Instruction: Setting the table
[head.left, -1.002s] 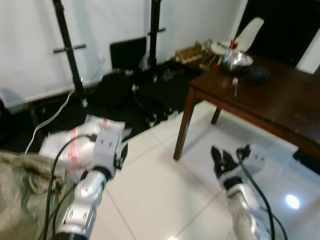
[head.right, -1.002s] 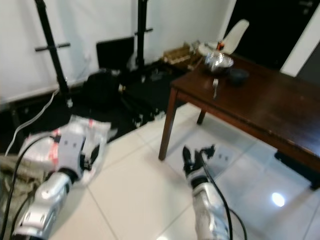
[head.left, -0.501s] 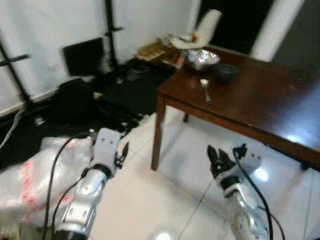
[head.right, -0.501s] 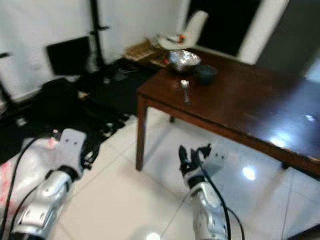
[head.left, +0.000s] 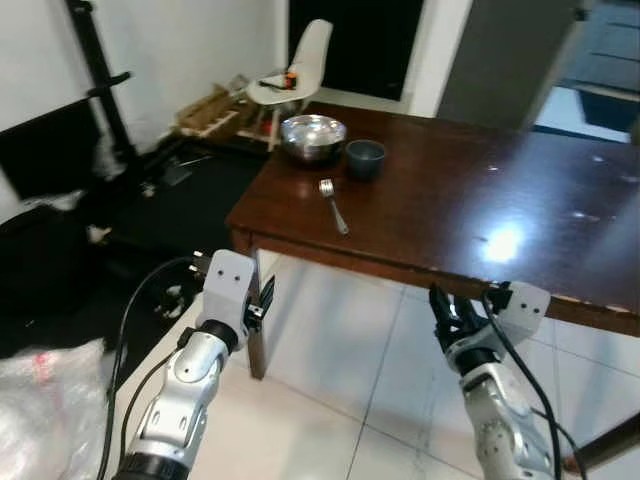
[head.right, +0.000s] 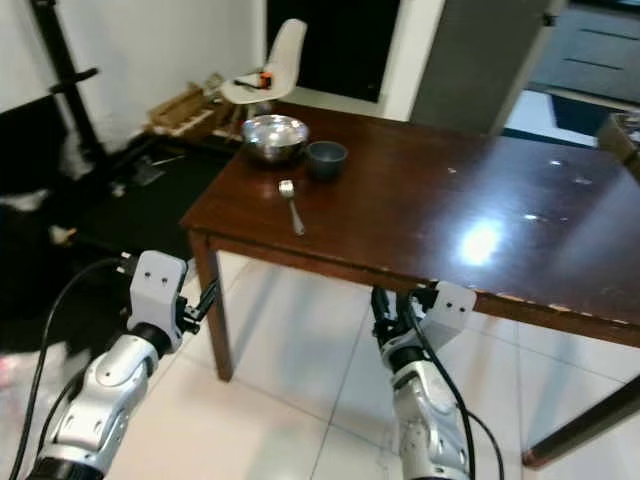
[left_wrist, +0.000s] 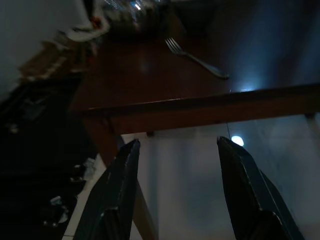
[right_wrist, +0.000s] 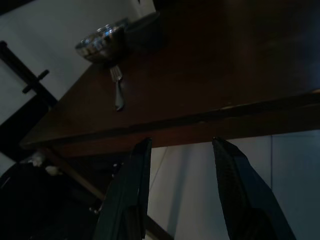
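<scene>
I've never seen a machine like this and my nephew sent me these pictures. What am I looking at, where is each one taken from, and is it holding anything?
This is a walking robot with two silver arms, each ending in a gripper of two black fingers. The two wide pictures come from a camera on its head, looking down: its left gripper and right gripper hang low in front of a dark wooden table. The two dark pictures come from cameras on the wrists, looking along the fingers at the table edge from slightly above. On the table's far corner stand a shiny metal bowl and a small dark cup, with a fork lying nearer. A white chair stands behind. Both grippers are open and hold nothing.
</scene>
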